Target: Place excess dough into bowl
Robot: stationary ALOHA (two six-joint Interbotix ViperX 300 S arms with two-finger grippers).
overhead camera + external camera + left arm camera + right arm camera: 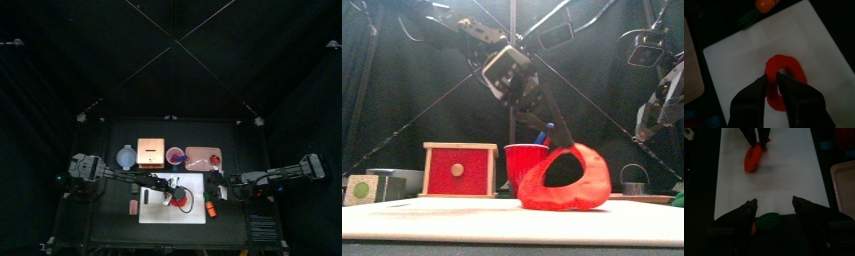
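The excess dough (556, 192), a soft red ring, stands tilted up on the white mat (462, 222). My left gripper (773, 79) is shut on the ring's wall (792, 67), with one jaw in the hole and the other outside. The top view shows this gripper (174, 194) over the mat's middle with the dough (183, 201) under it. The bowl (126, 157), pale blue-grey, sits at the back left of the table beside a tan block (151, 152). My right gripper (775, 203) is open at the mat's right edge, holding nothing and facing the dough (753, 158).
A red cup (175, 155) and a pinkish tray (203, 158) stand behind the mat (167, 213). An orange toy carrot (211, 209) lies at the mat's right side. The red cup (524, 162) and a wooden box with a red face (457, 168) show in the front view.
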